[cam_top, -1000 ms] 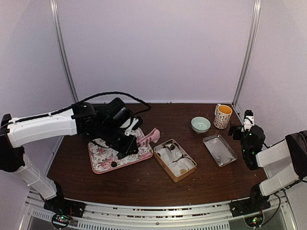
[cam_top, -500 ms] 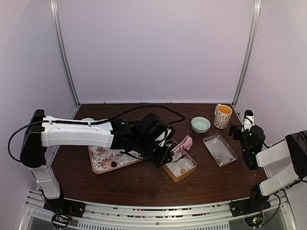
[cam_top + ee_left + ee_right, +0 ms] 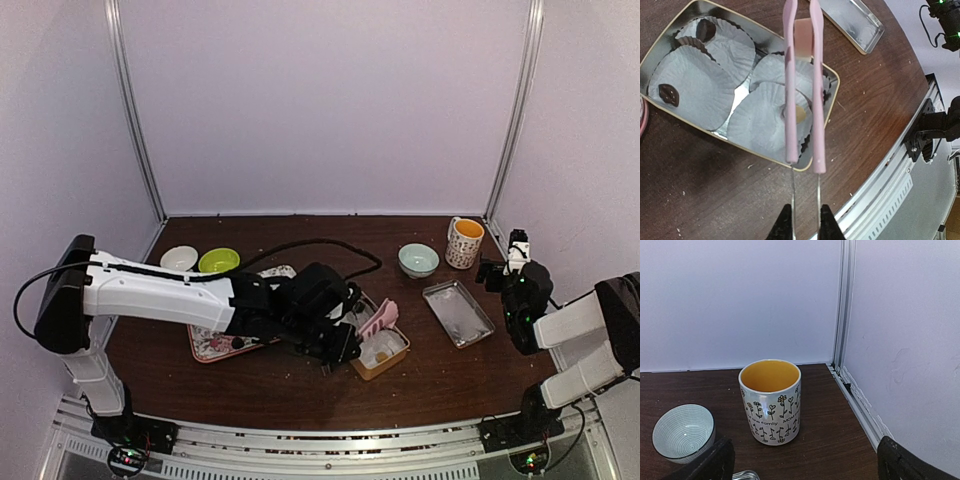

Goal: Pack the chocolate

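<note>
Pink tongs (image 3: 790,100) are clenched in the left claw (image 3: 805,221) above the tin (image 3: 667,31) — chocolate (image 3: 668,94) lies in its paper cups (image 3: 695,100). Right claw (image 3: 805,465) gapes wide, facing the mug (image 3: 771,405).

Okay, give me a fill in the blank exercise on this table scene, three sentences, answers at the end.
1. The left tool is shut on the ___ plastic tongs.
2. The tongs hang over the rectangular metal tin, which is lined with ___ pleated paper cups, some holding dark brown chocolate lumps.
3. The right tool stands ___, holding nothing.

Missing words: pink; white; open.
</note>
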Controlling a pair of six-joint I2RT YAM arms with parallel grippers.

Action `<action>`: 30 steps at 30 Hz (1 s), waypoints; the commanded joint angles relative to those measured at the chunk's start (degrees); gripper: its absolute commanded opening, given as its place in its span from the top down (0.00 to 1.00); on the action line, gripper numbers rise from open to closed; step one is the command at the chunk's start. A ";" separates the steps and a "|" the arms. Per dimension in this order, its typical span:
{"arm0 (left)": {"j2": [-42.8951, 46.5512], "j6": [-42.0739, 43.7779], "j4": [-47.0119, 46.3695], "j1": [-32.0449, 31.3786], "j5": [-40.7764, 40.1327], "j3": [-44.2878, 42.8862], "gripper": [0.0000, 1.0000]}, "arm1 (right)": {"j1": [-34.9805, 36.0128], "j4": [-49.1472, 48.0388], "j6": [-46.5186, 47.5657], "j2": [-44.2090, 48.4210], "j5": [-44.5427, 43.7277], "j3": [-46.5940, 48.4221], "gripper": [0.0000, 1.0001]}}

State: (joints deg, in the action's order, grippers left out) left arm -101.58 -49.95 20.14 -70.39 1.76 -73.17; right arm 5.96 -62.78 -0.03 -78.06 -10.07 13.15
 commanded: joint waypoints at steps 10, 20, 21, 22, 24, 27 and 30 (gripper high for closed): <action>3.18 -8.22 -3.63 -1.28 0.30 4.35 0.85 | -0.51 -0.15 -0.14 0.12 0.22 0.83 0.00; 3.64 -17.14 -2.07 -1.33 0.66 4.35 0.85 | -0.50 -0.14 -0.10 0.16 0.22 0.86 0.00; 3.59 -17.90 -1.28 -1.33 0.74 4.42 0.85 | -0.52 -0.10 -0.08 0.16 0.22 0.90 0.00; 3.58 -18.46 -0.55 -1.37 0.78 4.48 0.85 | -0.51 -0.21 -0.12 0.18 0.22 0.89 0.00; 3.58 -19.10 -0.45 -1.57 0.72 4.62 0.85 | -0.48 -0.17 -0.11 0.18 0.22 0.84 0.00; 3.51 -19.69 -0.45 -1.83 0.15 3.47 0.85 | -0.51 -0.12 -0.09 0.19 0.26 0.84 0.00; 3.37 -20.10 -0.38 -2.16 -0.31 2.01 0.85 | -0.55 -0.14 -0.07 0.18 0.29 0.83 0.00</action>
State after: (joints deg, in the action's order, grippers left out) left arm -99.94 -68.38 21.10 -71.92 2.28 -68.79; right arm 5.96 -62.78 -0.01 -78.06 -10.07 13.15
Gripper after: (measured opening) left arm 0.155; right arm 0.999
